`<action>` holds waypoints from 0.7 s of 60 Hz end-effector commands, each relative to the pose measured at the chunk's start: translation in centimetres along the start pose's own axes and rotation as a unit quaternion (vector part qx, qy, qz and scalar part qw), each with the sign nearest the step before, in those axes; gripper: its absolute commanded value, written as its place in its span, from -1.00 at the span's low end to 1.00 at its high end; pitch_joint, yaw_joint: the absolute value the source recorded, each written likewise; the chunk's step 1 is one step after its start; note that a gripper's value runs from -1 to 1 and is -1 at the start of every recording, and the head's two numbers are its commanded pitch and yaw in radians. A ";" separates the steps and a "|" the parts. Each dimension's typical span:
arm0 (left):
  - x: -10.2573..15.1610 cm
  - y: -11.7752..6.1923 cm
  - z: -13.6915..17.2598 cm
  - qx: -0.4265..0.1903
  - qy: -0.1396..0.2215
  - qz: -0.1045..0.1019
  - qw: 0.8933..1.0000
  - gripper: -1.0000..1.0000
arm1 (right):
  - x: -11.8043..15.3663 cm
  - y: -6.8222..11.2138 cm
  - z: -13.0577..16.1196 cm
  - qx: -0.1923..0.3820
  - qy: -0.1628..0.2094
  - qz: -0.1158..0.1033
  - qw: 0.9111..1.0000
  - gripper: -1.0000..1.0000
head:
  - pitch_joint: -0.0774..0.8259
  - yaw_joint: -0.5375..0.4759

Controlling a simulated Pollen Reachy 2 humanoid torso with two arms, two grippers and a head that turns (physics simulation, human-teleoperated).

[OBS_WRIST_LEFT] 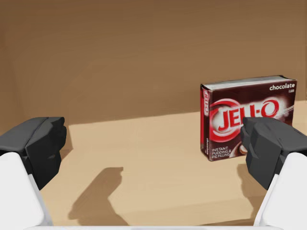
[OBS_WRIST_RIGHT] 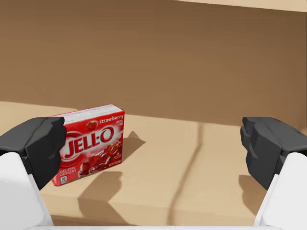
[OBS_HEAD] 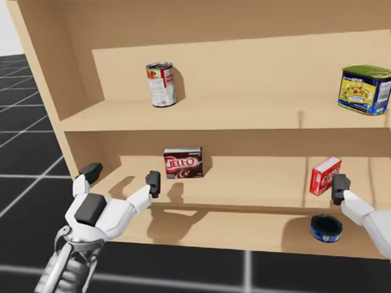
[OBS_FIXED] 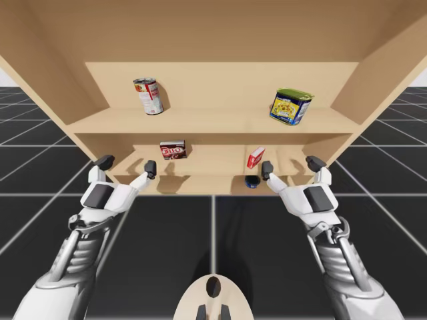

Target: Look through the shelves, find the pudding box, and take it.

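The pudding box [OBS_FIXED: 172, 149] [OBS_HEAD: 182, 163] is dark brown and stands upright on the middle shelf, left of centre. My left gripper [OBS_FIXED: 127, 165] [OBS_HEAD: 122, 177] is open at the shelf's front edge, short of the box and a little to its left. In the left wrist view the box [OBS_WRIST_LEFT: 230, 110] stands ahead of the open left gripper [OBS_WRIST_LEFT: 153, 148], and one finger covers its lower corner. My right gripper [OBS_FIXED: 291, 165] [OBS_WRIST_RIGHT: 153, 148] is open, with a red box [OBS_WRIST_RIGHT: 91, 143] [OBS_FIXED: 255, 157] [OBS_HEAD: 324, 175] ahead of it behind one finger.
On the top shelf [OBS_FIXED: 213, 123] stand a red-and-white can [OBS_FIXED: 149, 95] [OBS_HEAD: 161, 83] at the left and a blue-and-yellow tin [OBS_FIXED: 291, 106] [OBS_HEAD: 365, 89] at the right. A small round blue tin [OBS_FIXED: 251, 181] [OBS_HEAD: 325, 227] lies on the lowest board under the red box.
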 end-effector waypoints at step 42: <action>2.7 -6.6 -2.6 -0.042 0.099 0.081 0.991 -1.00 | 0.4 -0.3 0.2 -0.004 0.002 -0.014 1.000 -1.00 | 0.10 0.55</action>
